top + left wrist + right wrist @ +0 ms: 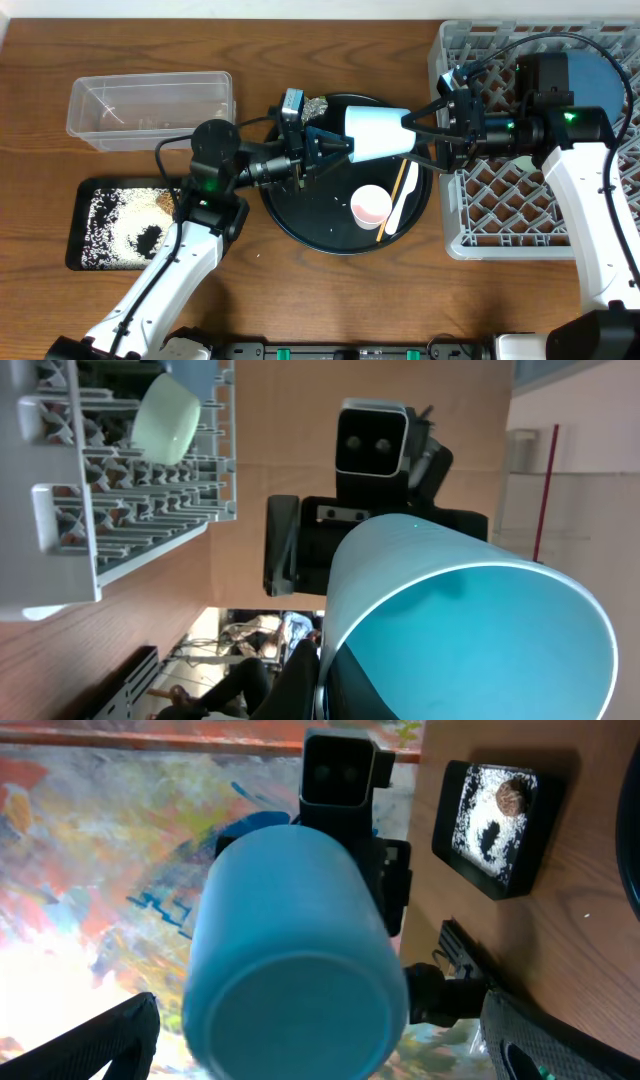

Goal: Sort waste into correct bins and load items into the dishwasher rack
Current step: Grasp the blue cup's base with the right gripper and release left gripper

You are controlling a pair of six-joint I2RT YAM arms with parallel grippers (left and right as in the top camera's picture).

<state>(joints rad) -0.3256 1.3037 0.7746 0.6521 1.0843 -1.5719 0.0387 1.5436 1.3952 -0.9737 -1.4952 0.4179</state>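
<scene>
The small light blue cup (378,134) lies on its side in the air over the large round black tray (300,222). My left gripper (340,148) is shut on its rim, with one finger inside the mouth (325,680). My right gripper (408,138) is open, its fingers spread either side of the cup's base (295,970). On the round tray lie the small pink cup (371,205), the white spoon (405,195), the chopsticks (392,205) and crumpled foil (318,105). The grey rack (480,210) holds the dark blue plate (600,75) and the pale green bowl (165,415).
The clear tub (150,105) stands at the back left. The shallow black tray (85,225) at the front left holds white grains and a brown lump (513,793). The right arm reaches across the rack's left half.
</scene>
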